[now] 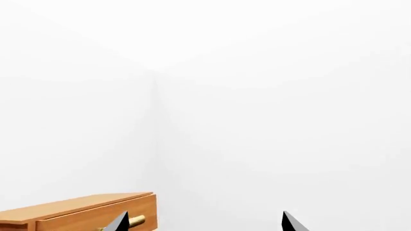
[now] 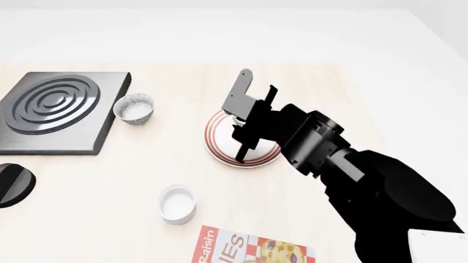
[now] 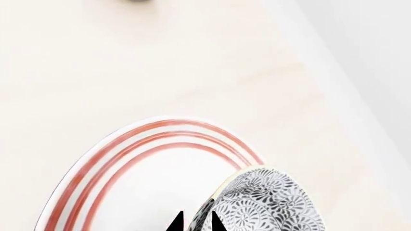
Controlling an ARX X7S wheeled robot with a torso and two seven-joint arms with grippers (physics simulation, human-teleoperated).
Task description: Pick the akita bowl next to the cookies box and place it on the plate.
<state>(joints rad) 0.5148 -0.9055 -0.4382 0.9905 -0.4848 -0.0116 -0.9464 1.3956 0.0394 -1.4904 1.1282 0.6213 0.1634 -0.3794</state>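
My right gripper is shut on the rim of the akita bowl, which is tilted so its grey-and-white patterned inside faces the right wrist camera. The bowl hangs over the far part of the plate, white with red rings. Whether it touches the plate I cannot tell. In the head view the right gripper is over the plate and the arm hides the bowl. The cookies box lies at the table's near edge. My left gripper is open and holds nothing.
A look-alike speckled bowl stands beside a black ringed slab at the left. A plain white cup sits near the cookies box. A black disc is at the left edge. A wooden drawer shows by the left gripper.
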